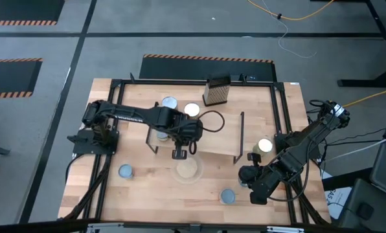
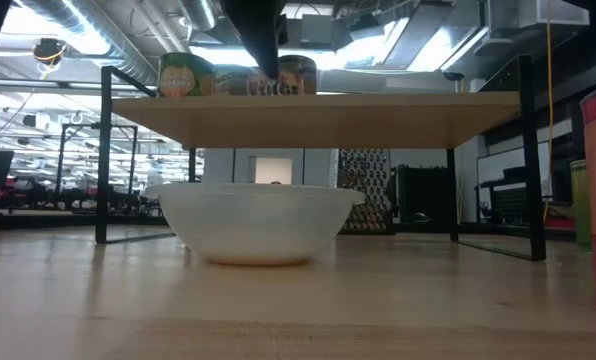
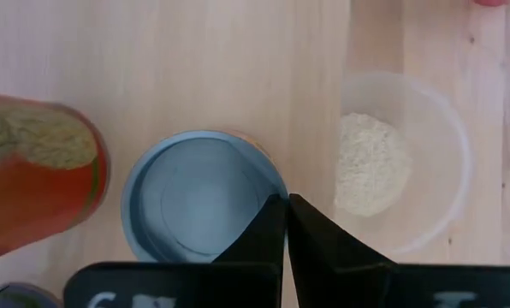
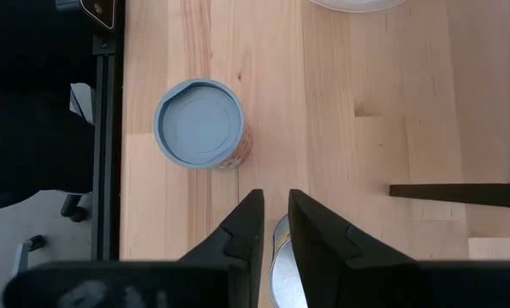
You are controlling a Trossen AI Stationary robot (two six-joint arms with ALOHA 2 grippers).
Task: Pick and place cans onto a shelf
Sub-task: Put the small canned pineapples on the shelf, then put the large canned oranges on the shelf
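The shelf [image 1: 220, 137] [image 2: 318, 105] stands mid-table. In the low view three cans [image 2: 186, 75] stand on its left part. My left gripper [image 1: 179, 154] [image 3: 287, 201] reaches over the shelf's near edge, shut, its tips beside a can with a blue-grey top [image 3: 199, 198]; an orange-labelled can [image 3: 32, 175] stands next to that one. My right gripper [image 1: 253, 186] [image 4: 276, 201] hovers over the table's near right, slightly open. A shiny can top [image 4: 281, 265] shows below its fingers. A blue-grey-topped can [image 4: 199, 124] [image 1: 228, 196] stands on the table ahead of it. My left gripper's shut fingertips [image 3: 272, 214] point down at the edge of the blue-grey can top [image 3: 253, 192]; I cannot tell whether they touch it. My right gripper's fingers stand over the shiny can top, which partly hides behind one finger [image 4: 319, 244]; I cannot tell whether they touch it.
A deep, whitish bowl with beige contents [image 1: 188, 169] [image 2: 258, 220] sits on the table at the shelf's near edge. A dark grater [image 1: 217, 90] stands at the far edge. Other cans stand at near left [image 1: 125, 171] and right of the shelf [image 1: 265, 145].
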